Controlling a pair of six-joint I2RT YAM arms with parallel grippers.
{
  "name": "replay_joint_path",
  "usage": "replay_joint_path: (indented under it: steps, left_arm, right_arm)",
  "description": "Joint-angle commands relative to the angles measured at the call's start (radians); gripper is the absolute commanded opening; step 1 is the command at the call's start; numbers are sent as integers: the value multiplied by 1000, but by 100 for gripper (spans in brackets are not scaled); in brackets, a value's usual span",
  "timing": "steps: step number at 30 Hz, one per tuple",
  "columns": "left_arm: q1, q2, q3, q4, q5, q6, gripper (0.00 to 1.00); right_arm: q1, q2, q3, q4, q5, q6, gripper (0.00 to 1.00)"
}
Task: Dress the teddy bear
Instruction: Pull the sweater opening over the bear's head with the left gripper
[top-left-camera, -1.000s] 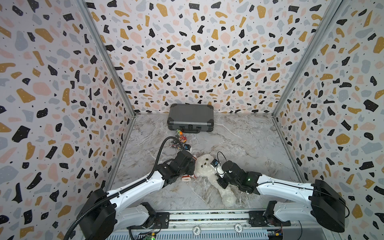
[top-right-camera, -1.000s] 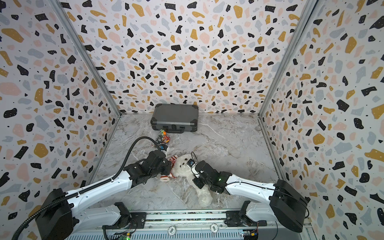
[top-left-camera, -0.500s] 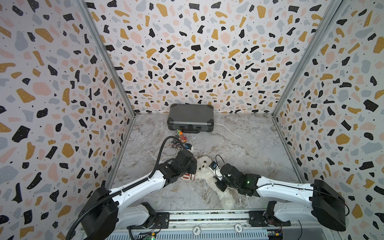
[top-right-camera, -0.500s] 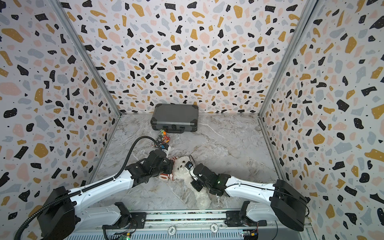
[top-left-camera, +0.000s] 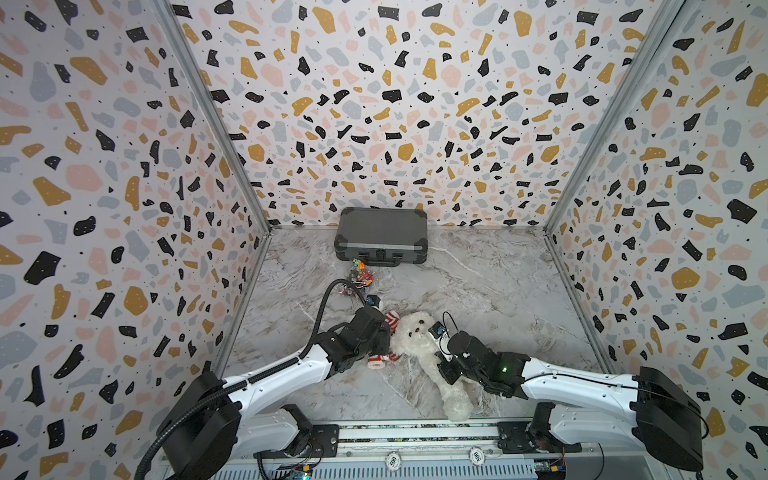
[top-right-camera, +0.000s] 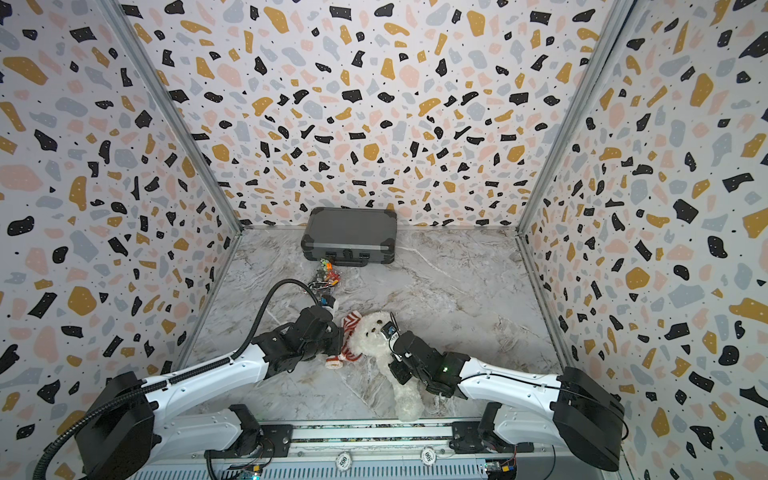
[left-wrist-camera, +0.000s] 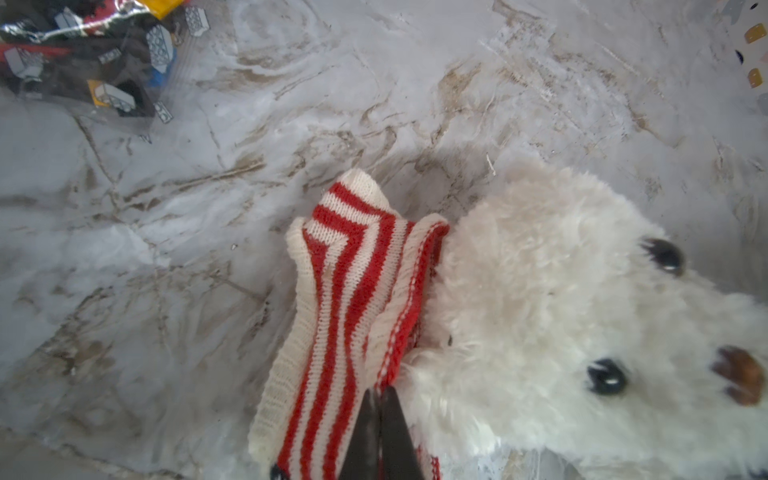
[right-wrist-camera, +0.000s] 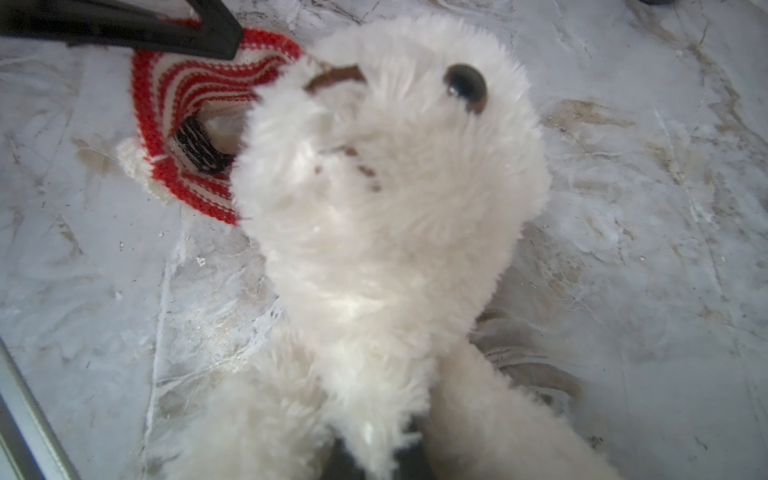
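Observation:
The white fluffy teddy bear (top-left-camera: 415, 338) (top-right-camera: 372, 334) lies on its back on the marble floor, head toward the back wall. A red-and-white striped sweater (top-left-camera: 390, 322) (top-right-camera: 351, 326) is bunched against the left side of its head. In the left wrist view my left gripper (left-wrist-camera: 380, 401) is shut on the sweater's (left-wrist-camera: 345, 291) red edge, right beside the bear's head (left-wrist-camera: 540, 311). My right gripper (right-wrist-camera: 374, 453) is shut on the fur of the teddy bear (right-wrist-camera: 395, 208) at its body. The sweater's opening (right-wrist-camera: 187, 95) faces the bear's head.
A grey hard case (top-left-camera: 380, 241) stands at the back wall. A clear bag of small bricks (top-left-camera: 359, 278) (left-wrist-camera: 95, 62) lies just behind the left arm. Patterned walls close in three sides. A metal rail (top-left-camera: 415, 432) runs along the front edge by the bear's feet.
The right gripper and the bear shifted slightly left and came back. The left gripper stays shut on the sweater by the bear's head.

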Motion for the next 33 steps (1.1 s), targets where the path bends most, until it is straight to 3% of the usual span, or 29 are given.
replay_joint_path:
  steps: [1, 16, 26, 33]
  left_arm:
    - [4, -6, -22, 36, 32, -17, 0]
    - [3, -60, -90, 241, 217, -196, 0]
    - [0, -19, -89, 338, 208, -250, 0]
    - [-3, -1, -79, 237, 166, -195, 0]
  right_arm:
    - [18, -24, 0, 0, 30, 19, 0]
    - [88, -26, -24, 23, 124, 81, 0]
    - [89, 2, -30, 34, 41, 63, 0]
    - [88, 14, -37, 21, 14, 44, 0]
